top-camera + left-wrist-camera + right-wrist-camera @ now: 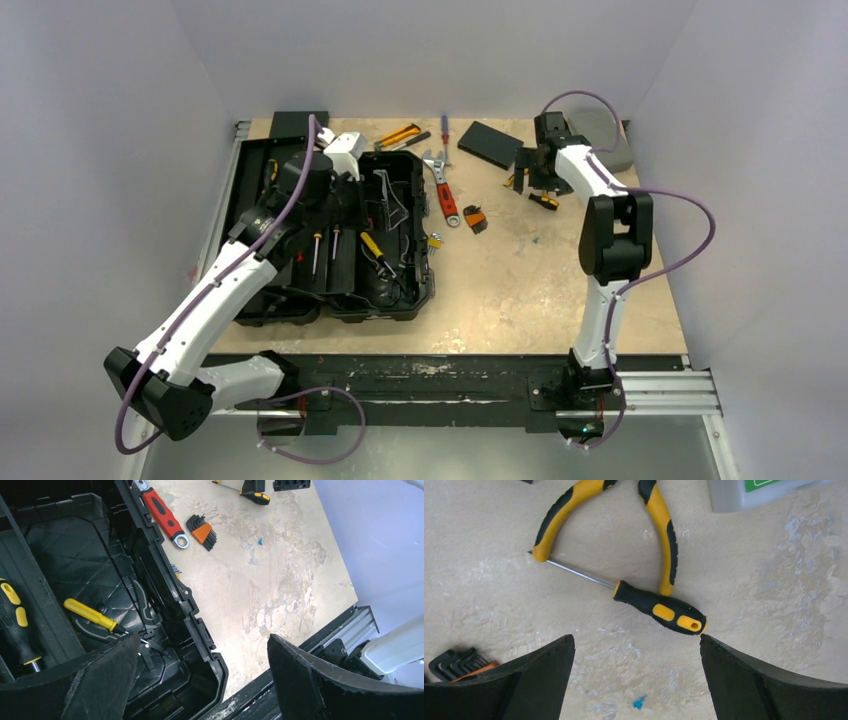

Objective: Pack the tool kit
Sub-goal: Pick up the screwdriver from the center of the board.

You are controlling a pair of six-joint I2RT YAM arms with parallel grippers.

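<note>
Right wrist: pliers touching screwdriver

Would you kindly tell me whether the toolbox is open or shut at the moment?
Open: the toolbox lies spread in two halves, interior facing up, with screwdrivers visible inside.

Toolbox at the surface's left edge is seen all black. Surface is mottled beige w/ pale blotches. Wrench: red grip w/ black inlay, silver ends. Hex keys are black in an orange holder. Screwdriver grip is patterned black & yellow. Pliers handles are yellow w/ black. Yellow-handled driver is seen in the toolbox.
</note>
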